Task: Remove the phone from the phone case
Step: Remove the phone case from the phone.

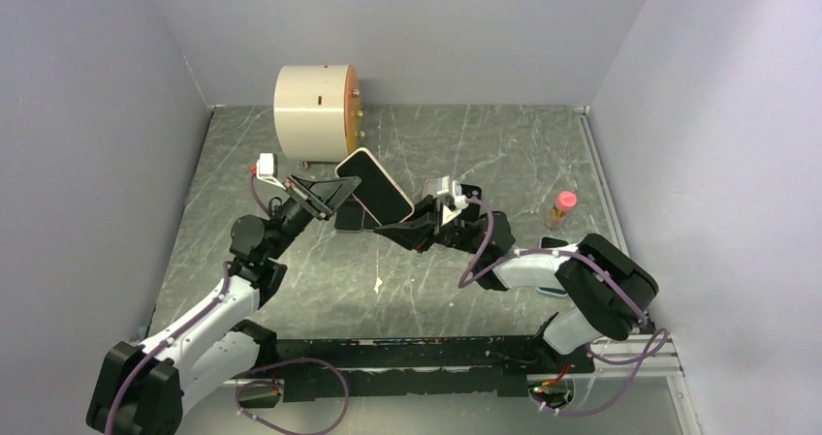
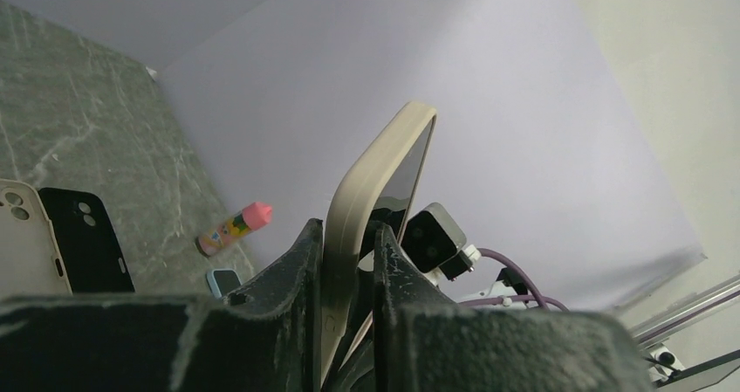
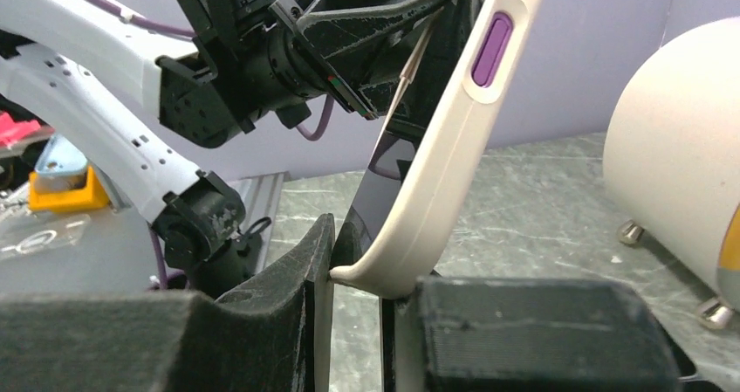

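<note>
Holding a cream phone case aloft just in front of the white drum, on the drum's side toward the arm bases, clear of the marbled tabletop. Inside it the phone, dark screen turned up toward the overhead camera, the whole thing tilted with its upper end nearest the drum. Clamped from the drum's left side by the left gripper, one finger against the cream back and the other against the screen face, no gap visible at either. Pinched at the lower corner, the end farthest from the drum, by the right gripper, closed with the cream corner between its two black fingers. On the case edge above that grip, a purple side button. Lying flat on the tabletop, seen past the left gripper and farther from the drum than the held phone: a black case and beside it a white case, camera cutouts showing. Well off to the drum's right, near the side wall, a small bottle with a pink cap, upright in the overhead view. Farther again from the drum, by the right arm, a small blue thing, too hidden to name.
</note>
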Tool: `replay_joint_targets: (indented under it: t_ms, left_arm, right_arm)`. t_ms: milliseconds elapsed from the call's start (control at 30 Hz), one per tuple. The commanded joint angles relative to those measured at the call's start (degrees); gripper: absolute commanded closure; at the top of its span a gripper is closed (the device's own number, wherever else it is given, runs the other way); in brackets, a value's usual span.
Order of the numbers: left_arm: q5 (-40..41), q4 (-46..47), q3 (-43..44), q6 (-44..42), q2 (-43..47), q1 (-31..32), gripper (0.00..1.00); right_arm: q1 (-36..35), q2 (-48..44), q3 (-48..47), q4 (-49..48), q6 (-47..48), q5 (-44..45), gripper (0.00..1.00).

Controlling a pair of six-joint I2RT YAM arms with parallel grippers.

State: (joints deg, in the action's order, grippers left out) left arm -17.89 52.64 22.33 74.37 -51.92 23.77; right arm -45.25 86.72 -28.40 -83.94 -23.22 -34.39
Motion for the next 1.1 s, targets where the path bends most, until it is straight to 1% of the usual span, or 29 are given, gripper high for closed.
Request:
replay_joint_targets:
  t_ms: [0,67,133,267,333,400,467,533,667,800,867,967,1000,1067]
  left_arm:
    - [-1.8,-3.8,2.3,2.0,0.0,-1.6,0.98]
    - [-1.9,-0.4,1.4,1.5,-1.1,-1.9,0.97]
    - [-2.7,4.6,0.9,0.5,-2.4,-1.9,0.98]
    - [-4.3,13.4,-0.7,-2.2,-5.2,-1.9,0.97]
    - [-4.7,16.1,-1.4,-2.6,-6.2,-1.9,0.97]
    - [-4.7,17.2,-1.9,-1.4,-6.8,-2.0,0.98]
    - [-5.1,17.1,-1.8,-0.1,-7.0,-2.4,0.98]
    - [-6.8,14.9,-1.0,1.0,-6.8,-3.5,0.98]
    - [-10.3,5.1,2.0,0.7,-4.3,-5.8,0.97]
    - [-12.6,-2.7,4.6,-1.7,-2.1,-6.6,0.98]
    - [-13.4,-5.3,5.7,-2.5,-1.6,-6.6,0.97]
    - [-14.3,-6.2,6.2,-2.7,-1.9,-6.7,0.97]
    - [-14.4,-5.8,6.2,-2.7,-2.1,-6.7,0.98]
    - [-14.4,-3.3,5.6,-2.7,-2.6,-6.8,0.98]
  right_arm:
    - [1.3,-2.5,-2.5,8.0,15.4,-5.0,1.00]
    - [1.4,-2.6,-2.8,8.2,13.7,-4.8,1.00]
    - [1.3,-2.4,-2.8,6.4,10.3,-4.6,1.00]
    - [1.3,-1.4,-2.7,-0.8,2.2,-5.1,1.00]
    - [1.3,-0.6,-2.8,-4.7,-1.3,-6.4,1.00]
    - [1.3,-0.2,-2.8,-6.2,-2.3,-7.4,1.00]
    - [1.4,-0.6,-2.6,-3.4,0.3,-7.2,0.99]
    - [1.3,-1.7,-2.3,1.1,5.2,-7.0,0.97]
    - [1.3,-5.5,-1.6,10.2,16.4,-8.5,0.97]
    - [1.3,-9.9,-3.4,24.4,28.0,-8.5,0.97]
    - [1.3,-11.3,-4.4,29.2,32.4,-8.8,0.97]
    - [1.2,-12.1,-6.2,34.1,36.6,-9.9,0.97]
    - [1.2,-12.0,-6.9,35.5,36.9,-10.7,0.97]
    - [1.2,-11.5,-7.8,35.6,34.5,-10.8,0.99]
